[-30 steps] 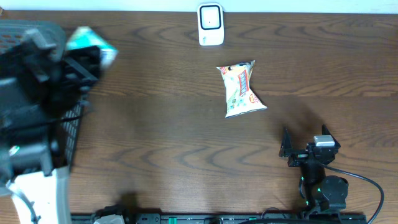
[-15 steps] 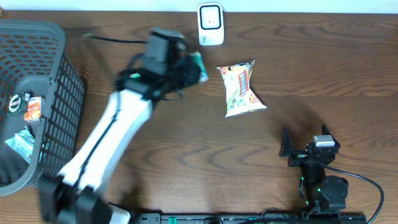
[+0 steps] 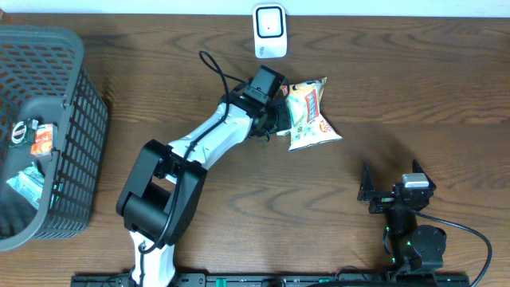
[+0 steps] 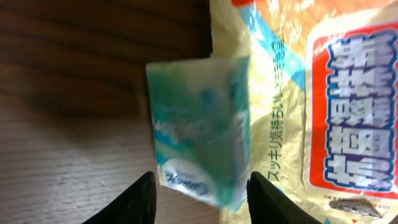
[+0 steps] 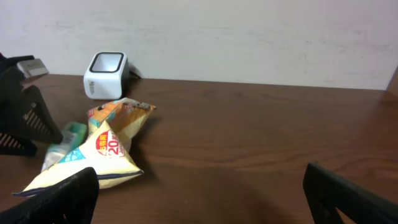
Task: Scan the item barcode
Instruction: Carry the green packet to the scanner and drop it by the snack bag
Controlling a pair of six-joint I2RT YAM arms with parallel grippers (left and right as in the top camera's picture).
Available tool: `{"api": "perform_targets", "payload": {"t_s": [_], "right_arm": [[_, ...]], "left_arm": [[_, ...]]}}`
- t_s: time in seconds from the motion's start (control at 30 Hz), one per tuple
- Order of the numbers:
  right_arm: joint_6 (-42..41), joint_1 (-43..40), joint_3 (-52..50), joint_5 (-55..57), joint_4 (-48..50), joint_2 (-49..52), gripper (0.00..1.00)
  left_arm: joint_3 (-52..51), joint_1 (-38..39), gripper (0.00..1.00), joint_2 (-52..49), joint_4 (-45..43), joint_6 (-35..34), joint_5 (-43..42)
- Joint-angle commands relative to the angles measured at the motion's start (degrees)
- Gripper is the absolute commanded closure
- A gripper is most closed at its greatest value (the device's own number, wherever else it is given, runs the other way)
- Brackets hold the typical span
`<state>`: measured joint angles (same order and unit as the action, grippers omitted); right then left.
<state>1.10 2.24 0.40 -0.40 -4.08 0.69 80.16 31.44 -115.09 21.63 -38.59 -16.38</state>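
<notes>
Right gripper (image 3: pixel 390 185): nearest the base, on the right side of the table (image 3: pixel 239 207). Jaws at full spread, nothing between them. It stands well apart from every item.

Left gripper (image 4: pixel 200 199): at the end of the arm stretched across the middle of the table, at the left edge of the bag (image 3: pixel 311 115). Jaws are partly apart. In the wrist view the lower end of the packet (image 4: pixel 199 124) lies between the two fingertips (image 4: pixel 134 200) and fills nearly the whole gap. The packet is blurred there. I cannot tell whether the pads press on it or stand just clear.

Packet: teal and white, small. Its right edge overlaps the left margin of the bag; the remainder is over bare wood. From the right wrist view it shows as a teal shape just beside the bag's left side, close to the black gripper body.

Bag: yellow-white snack bag with a red label panel and printed text, lying flat, pinched at the middle, its far end toward the scanner.

Scanner (image 3: pixel 269 32): white, upright, at the far edge of the table, near the bag's far end but apart from it, and apart from the packet.

Basket (image 3: pixel 56 36): dark mesh, far left, well apart from both arms. It holds several small packaged items, too small to identify.
</notes>
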Motion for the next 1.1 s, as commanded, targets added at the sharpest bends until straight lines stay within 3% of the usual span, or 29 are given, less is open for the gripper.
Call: {"api": "perform_targets", "payload": {"t_s": [0.0, 0.1, 0.43, 0.53, 0.8, 0.87, 1.0, 1.07], "right_arm": [[0.68, 0.44, -0.09, -0.17, -0.26, -0.35, 0.01], [0.68, 0.44, -0.09, -0.17, -0.26, -0.35, 0.01], [0.68, 0.44, -0.09, -0.15, -0.26, -0.35, 0.01], [0.68, 0.44, -0.09, -0.17, -0.28, -0.35, 0.01], [0.68, 0.44, -0.09, -0.17, -0.26, -0.35, 0.01], [0.68, 0.44, -0.09, -0.17, -0.26, -0.35, 0.01], [0.68, 0.44, -0.09, -0.17, -0.28, -0.35, 0.01], [0.68, 0.44, -0.09, -0.17, -0.26, -0.35, 0.01]], "left_arm": [[0.72, 0.02, 0.54, 1.18, -0.70, -0.13, -2.25], [3.04, -2.45, 0.52, 5.20, -0.26, 6.01, -7.06], [4.74, -17.77, 0.49, 29.05, 3.43, 10.80, -6.21], [4.74, -25.75, 0.41, 36.11, 7.63, 13.16, -0.24], [4.72, -48.39, 0.29, 45.62, 22.43, 13.31, 32.22], [4.70, -54.34, 0.28, 44.65, 24.52, 13.29, 36.37], [4.39, -61.55, 0.28, 41.46, 27.63, 13.09, 36.61], [4.39, -64.35, 0.35, 39.10, 29.64, 13.03, 36.65]]}}
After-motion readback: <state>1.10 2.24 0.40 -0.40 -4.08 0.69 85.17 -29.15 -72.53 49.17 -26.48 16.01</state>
